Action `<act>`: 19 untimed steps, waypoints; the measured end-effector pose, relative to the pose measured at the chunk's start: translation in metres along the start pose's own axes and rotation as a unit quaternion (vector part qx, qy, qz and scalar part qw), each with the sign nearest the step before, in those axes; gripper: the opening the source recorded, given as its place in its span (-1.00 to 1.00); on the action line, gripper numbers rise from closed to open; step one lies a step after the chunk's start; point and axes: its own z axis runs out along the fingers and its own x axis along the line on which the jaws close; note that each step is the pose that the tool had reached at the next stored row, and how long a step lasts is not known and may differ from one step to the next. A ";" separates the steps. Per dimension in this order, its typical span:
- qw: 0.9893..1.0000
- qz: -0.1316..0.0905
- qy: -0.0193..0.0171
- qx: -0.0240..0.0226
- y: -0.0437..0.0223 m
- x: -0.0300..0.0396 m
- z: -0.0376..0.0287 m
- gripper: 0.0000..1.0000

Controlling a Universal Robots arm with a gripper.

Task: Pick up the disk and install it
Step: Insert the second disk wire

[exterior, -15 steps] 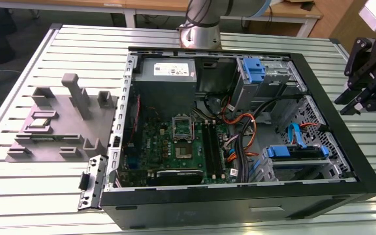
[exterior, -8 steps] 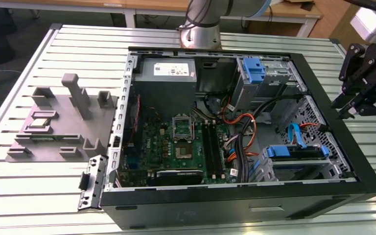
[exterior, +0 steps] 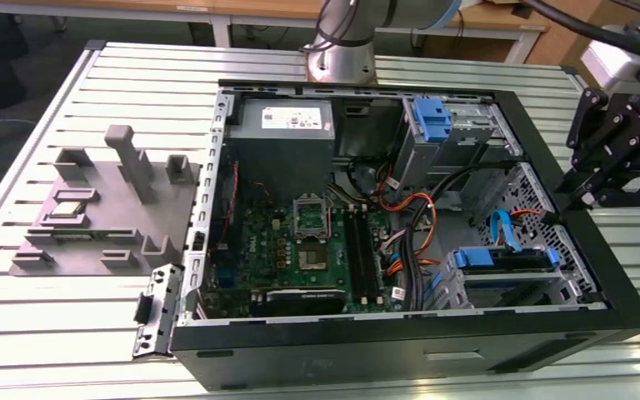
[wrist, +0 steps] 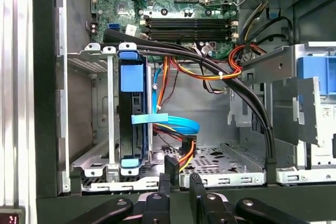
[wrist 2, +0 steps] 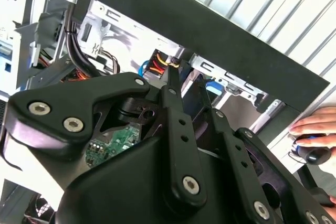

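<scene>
The disk (wrist: 132, 124) stands edge-on in the drive cage (wrist: 100, 161) of the open computer case, its blue carrier frame round it. The exterior view shows this disk (exterior: 503, 258) low in the case on that view's right. My gripper (exterior: 576, 193) hangs outside the case's right wall, a little above it and apart from the disk. In the first wrist view my gripper (wrist: 181, 174) points into the case over the wall, its black fingers (wrist: 167, 171) close together with nothing between them. The second wrist view shows the same fingers (wrist 2: 173, 103) from behind.
A taller blue bracket (exterior: 432, 117) sits in the upper bay beside the grey power supply (exterior: 287, 121). Orange, black and blue cables (wrist: 210, 72) cross the case floor. A grey fixture (exterior: 109, 208) lies on the slatted table at the exterior view's left. A person's hand (wrist 2: 315, 124) rests outside the case.
</scene>
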 end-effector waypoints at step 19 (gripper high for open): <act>1.000 0.000 0.009 -0.002 -0.0002 -0.0031 0.0209 -0.41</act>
